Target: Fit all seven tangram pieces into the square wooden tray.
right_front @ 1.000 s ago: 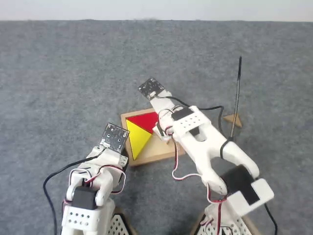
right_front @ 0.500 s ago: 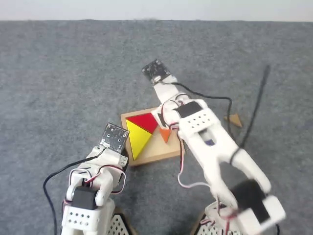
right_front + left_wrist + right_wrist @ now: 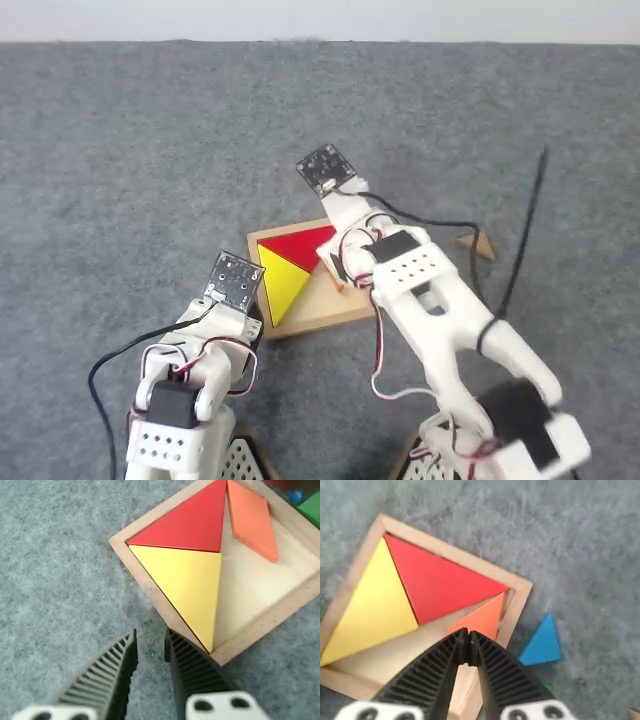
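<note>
Right gripper (image 3: 468,647), jaws clenched and empty, has dropped back over the orange piece (image 3: 482,620), now lying askew in the tray (image 3: 514,611), not flush with the red triangle (image 3: 445,587) or the wall: third piece not yet seated, four still to fetch.

No text, label, brand, number or sign can be read in any view.
</note>
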